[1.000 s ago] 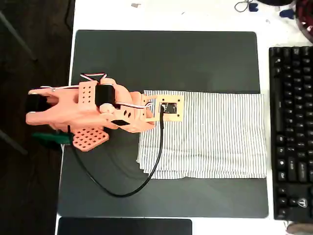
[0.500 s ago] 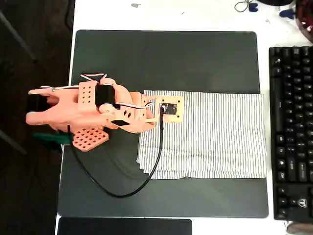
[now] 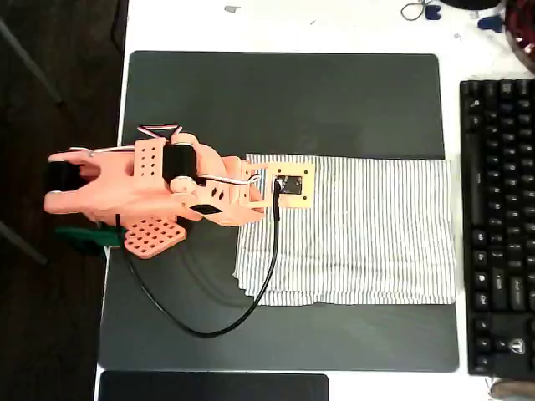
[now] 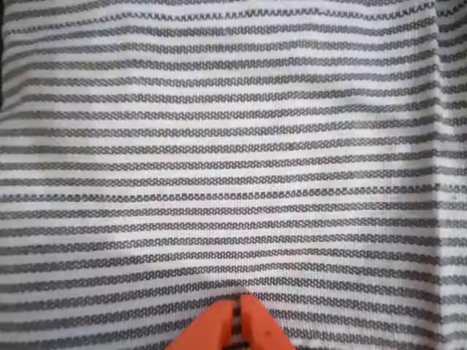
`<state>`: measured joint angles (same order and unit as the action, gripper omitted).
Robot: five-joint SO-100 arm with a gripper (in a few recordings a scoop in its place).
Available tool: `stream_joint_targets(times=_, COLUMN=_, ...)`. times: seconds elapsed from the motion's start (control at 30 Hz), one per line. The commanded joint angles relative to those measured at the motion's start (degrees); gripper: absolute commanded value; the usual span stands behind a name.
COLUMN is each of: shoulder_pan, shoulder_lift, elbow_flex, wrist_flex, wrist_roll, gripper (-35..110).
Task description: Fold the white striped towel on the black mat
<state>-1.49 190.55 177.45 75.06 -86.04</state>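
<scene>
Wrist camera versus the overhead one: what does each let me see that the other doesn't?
The wrist view alone shows the orange pincer, its two tips pressed together right at the cloth, and the towel's woven texture. It is too close to tell whether they pinch any fabric.

The overhead view alone shows the large matte black mat, the orange arm reaching in from the picture's left, the black keyboard at the right, and the towel's layered lower left corner.

Both show the thin white towel with dark pinstripes.
</scene>
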Motion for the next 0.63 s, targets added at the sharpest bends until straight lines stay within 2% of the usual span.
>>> stream_joint_targets(times=0.0, shoulder_pan=-0.44, shoulder_lift=0.35, elbow_flex=0.97, wrist_flex=0.44, wrist_roll=0.44, gripper=0)
stream_joint_targets(times=0.6, shoulder_pan=-0.18, shoulder_lift=0.35, elbow_flex=0.97, wrist_flex=0.44, wrist_roll=0.44, gripper=0)
